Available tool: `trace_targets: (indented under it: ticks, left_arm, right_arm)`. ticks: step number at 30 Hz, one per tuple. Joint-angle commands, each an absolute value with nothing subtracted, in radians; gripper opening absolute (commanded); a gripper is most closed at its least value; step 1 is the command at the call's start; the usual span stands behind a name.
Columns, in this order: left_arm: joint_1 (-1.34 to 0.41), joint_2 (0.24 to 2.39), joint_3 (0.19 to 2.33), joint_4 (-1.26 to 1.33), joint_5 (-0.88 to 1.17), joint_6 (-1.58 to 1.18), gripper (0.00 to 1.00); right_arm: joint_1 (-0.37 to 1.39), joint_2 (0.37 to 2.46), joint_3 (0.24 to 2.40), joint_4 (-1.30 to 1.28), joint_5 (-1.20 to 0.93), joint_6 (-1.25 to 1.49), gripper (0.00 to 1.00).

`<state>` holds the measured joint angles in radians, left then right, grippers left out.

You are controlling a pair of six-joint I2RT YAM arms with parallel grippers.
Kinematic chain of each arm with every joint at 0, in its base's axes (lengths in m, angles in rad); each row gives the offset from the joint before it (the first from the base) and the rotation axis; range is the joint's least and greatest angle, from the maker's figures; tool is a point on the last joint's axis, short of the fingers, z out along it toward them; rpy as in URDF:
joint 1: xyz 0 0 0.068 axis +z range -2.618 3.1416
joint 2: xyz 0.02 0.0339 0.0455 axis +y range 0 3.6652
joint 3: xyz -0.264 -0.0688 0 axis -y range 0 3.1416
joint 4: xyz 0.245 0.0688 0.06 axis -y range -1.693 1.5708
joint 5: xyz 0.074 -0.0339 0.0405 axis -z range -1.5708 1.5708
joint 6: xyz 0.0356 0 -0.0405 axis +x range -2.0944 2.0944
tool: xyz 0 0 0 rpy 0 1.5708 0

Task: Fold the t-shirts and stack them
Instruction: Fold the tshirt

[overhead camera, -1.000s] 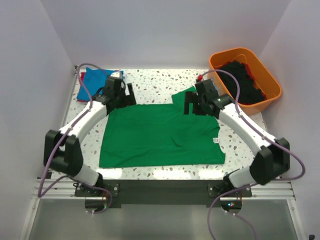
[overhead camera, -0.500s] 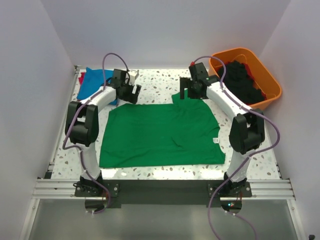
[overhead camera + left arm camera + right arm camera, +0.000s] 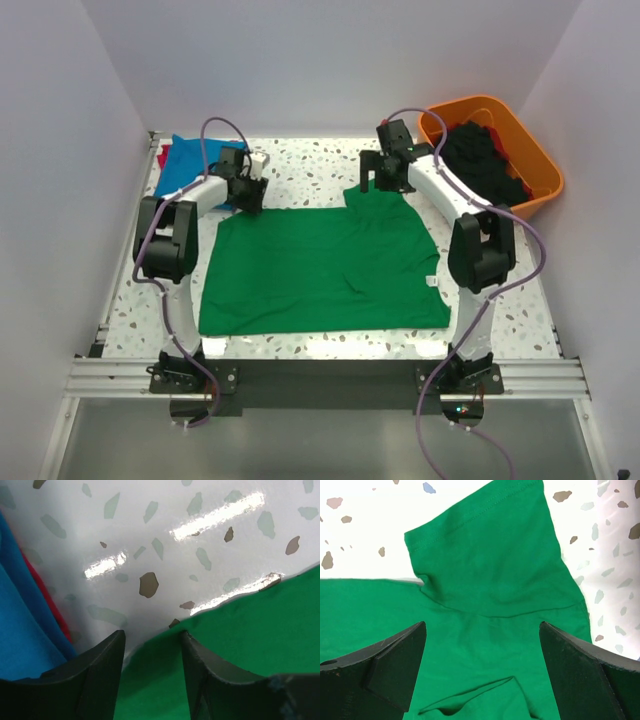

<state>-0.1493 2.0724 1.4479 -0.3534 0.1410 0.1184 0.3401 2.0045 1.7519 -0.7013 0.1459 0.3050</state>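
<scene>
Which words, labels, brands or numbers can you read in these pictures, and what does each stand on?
No text can be read.
The small white label at the right edge of the green t-shirt is too small to read.
No writing shows on the orange tub.

1. We are looking at a glossy white table point(image 3: 320, 165) flecked with grey and brown specks.
2. We are finding a green t-shirt point(image 3: 325, 270) lying spread flat across its middle, one sleeve pointing toward the far edge.
3. We are spotting a folded blue t-shirt point(image 3: 180, 165) at the far left corner, a red t-shirt point(image 3: 50, 605) peeking out beneath it.
4. We are noting an orange tub point(image 3: 528, 206) sitting at the far right corner.
</scene>
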Motion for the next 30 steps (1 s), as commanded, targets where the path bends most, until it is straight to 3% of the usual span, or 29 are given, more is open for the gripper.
trace_targets:
  ticks: [1, 9, 11, 22, 30]
  left_arm:
    - [-0.146, 2.085, 1.428, -0.344, 0.146, 0.117, 0.52]
    - [-0.147, 2.079, 1.41, -0.344, 0.184, 0.12, 0.14]
    - [-0.146, 2.069, 1.399, -0.341, 0.196, 0.126, 0.01]
    - [-0.147, 1.968, 1.321, -0.252, 0.287, 0.098, 0.0]
    - [-0.147, 1.921, 1.287, -0.241, 0.242, 0.089, 0.0]
  right_arm:
    - [0.336, 2.043, 1.818, -0.726, 0.169, 0.288, 0.99]
    - [0.333, 2.189, 1.994, -0.752, 0.199, 0.291, 0.99]
    - [0.333, 2.25, 2.07, -0.768, 0.233, 0.304, 0.99]
    - [0.331, 2.427, 2.218, -0.719, 0.288, 0.391, 0.99]
    - [0.33, 2.531, 2.301, -0.676, 0.319, 0.423, 0.97]
